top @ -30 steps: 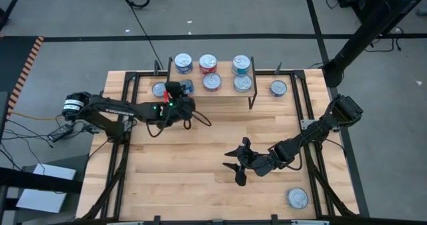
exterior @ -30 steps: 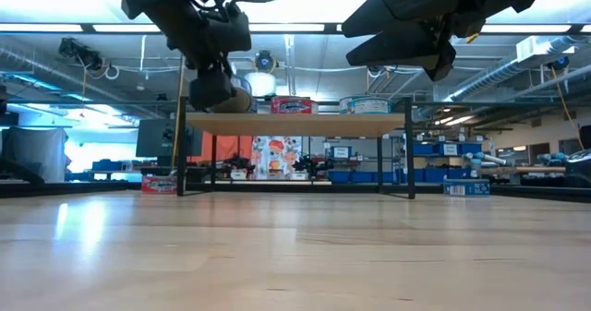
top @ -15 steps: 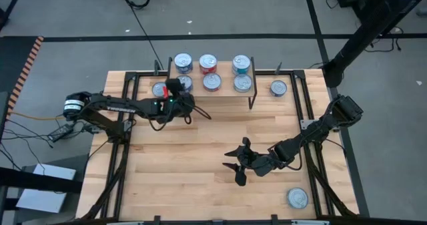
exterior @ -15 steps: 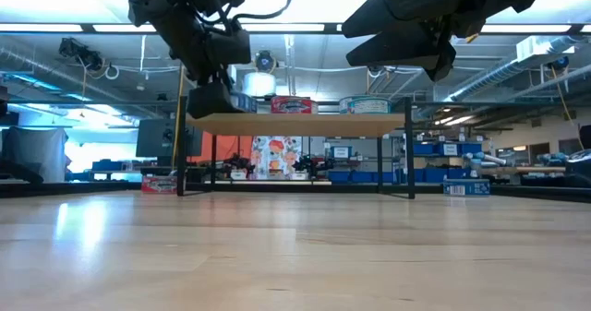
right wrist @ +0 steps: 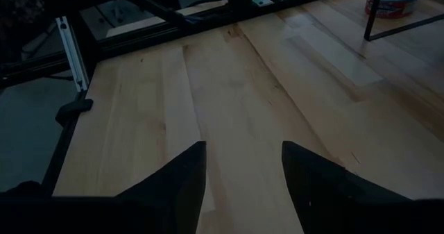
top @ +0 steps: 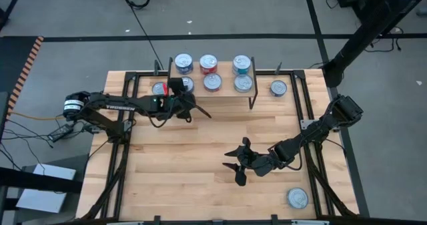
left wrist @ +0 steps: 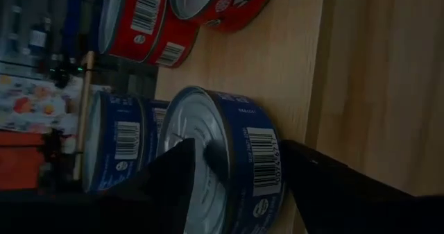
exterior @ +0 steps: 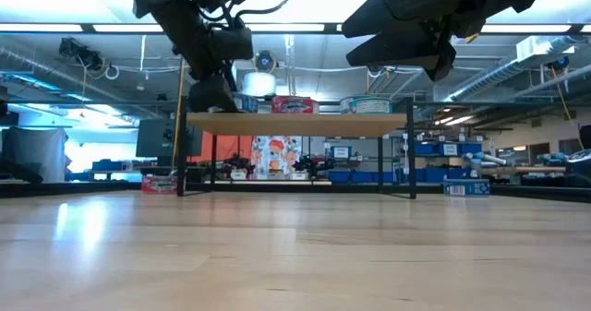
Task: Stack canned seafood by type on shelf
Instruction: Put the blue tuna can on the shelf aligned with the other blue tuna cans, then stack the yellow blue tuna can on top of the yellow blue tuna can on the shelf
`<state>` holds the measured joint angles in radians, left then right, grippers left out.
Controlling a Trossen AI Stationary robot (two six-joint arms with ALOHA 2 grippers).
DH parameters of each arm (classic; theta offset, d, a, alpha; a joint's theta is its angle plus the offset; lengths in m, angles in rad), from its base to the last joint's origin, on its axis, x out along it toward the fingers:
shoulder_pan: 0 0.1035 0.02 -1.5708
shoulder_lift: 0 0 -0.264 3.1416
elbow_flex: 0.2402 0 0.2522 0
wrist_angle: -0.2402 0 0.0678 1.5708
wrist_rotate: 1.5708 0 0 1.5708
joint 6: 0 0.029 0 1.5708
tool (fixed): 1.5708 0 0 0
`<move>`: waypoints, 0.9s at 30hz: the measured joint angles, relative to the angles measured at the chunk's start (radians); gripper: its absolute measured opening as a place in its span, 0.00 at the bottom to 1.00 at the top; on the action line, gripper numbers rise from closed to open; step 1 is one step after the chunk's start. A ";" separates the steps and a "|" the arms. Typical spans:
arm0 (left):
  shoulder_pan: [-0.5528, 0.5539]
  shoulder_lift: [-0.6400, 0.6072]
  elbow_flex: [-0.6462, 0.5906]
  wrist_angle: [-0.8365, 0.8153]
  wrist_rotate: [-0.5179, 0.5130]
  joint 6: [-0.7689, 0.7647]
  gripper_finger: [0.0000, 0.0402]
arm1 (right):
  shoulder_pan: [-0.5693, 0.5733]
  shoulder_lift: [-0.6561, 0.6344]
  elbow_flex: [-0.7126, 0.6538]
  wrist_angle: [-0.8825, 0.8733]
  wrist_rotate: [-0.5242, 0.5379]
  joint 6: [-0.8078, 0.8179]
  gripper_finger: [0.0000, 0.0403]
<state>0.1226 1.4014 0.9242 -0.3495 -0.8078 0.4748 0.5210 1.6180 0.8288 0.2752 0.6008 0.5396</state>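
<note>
The job looks well under way. The shelf (top: 212, 93) at the far side of the counter (top: 200, 158) carries nine tins, three each of blue, red and teal. The left gripper (top: 185, 99) stands part-open around a blue tin (left wrist: 229, 161) at the shelf's left end, apparently just set down. Three tins wait on the counter: one left of the shelf (top: 159, 89), one right of it (top: 278, 88), one near the front corner (top: 297, 198). The right gripper (top: 240, 165) hangs part-open and empty over mid-counter.
</note>
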 joint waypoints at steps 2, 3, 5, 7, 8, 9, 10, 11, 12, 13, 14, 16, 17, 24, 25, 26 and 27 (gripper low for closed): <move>0.003 0.001 0.020 -0.020 0.026 -0.012 0.55 | 0.000 0.000 0.000 0.000 0.000 0.000 0.50; 0.006 0.001 0.029 -0.023 0.046 -0.016 0.55 | 0.000 0.000 0.000 0.000 0.000 0.000 0.50; 0.016 -0.001 0.044 -0.033 0.076 -0.034 0.56 | 0.000 0.000 0.000 0.000 0.000 0.000 0.50; 0.030 -0.003 0.053 -0.035 0.116 -0.042 0.56 | 0.000 0.000 0.000 0.000 0.000 0.000 0.50; 0.036 -0.003 0.054 -0.036 0.125 -0.043 0.56 | 0.000 0.000 0.000 0.000 0.000 0.000 0.50; 0.042 -0.003 0.054 -0.038 0.126 -0.044 0.56 | 0.000 0.000 0.000 0.000 0.000 0.000 0.50; 0.045 -0.003 0.054 -0.038 0.126 -0.042 0.56 | 0.000 0.000 0.000 0.000 0.000 0.000 0.50; 0.049 -0.003 0.054 -0.038 0.125 -0.041 0.56 | 0.000 0.000 0.000 0.000 0.000 0.000 0.50; 0.053 -0.003 0.054 -0.037 0.125 -0.040 0.56 | 0.000 0.000 0.000 0.000 0.000 0.000 0.50; 0.057 -0.003 0.054 -0.037 0.120 -0.039 0.56 | 0.000 0.000 0.000 0.000 0.000 0.000 0.50; 0.062 -0.005 0.054 -0.038 0.118 -0.037 0.56 | 0.000 0.000 0.000 0.000 0.000 0.000 0.50; 0.072 -0.014 0.054 -0.039 0.110 -0.036 0.56 | 0.000 0.000 0.000 -0.001 0.000 0.000 0.51; 0.075 -0.019 0.054 -0.036 0.105 -0.036 0.56 | 0.000 0.000 0.000 -0.001 0.000 0.000 0.51; 0.076 -0.101 0.054 -0.042 0.097 0.013 0.56 | 0.000 0.000 0.000 -0.001 0.000 -0.002 0.50; 0.076 -0.122 0.054 -0.045 0.098 0.011 0.56 | 0.000 0.000 0.000 -0.001 0.000 -0.007 0.50; 0.076 -0.144 0.054 -0.055 0.106 0.005 0.56 | 0.000 0.000 0.000 -0.001 0.000 -0.010 0.50; 0.075 -0.167 0.054 -0.064 0.121 -0.006 0.56 | 0.000 0.000 0.000 -0.001 0.000 -0.012 0.50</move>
<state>0.1981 1.2348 0.9779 -0.4140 -0.6867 0.4686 0.5213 1.6180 0.8288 0.2741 0.6010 0.5275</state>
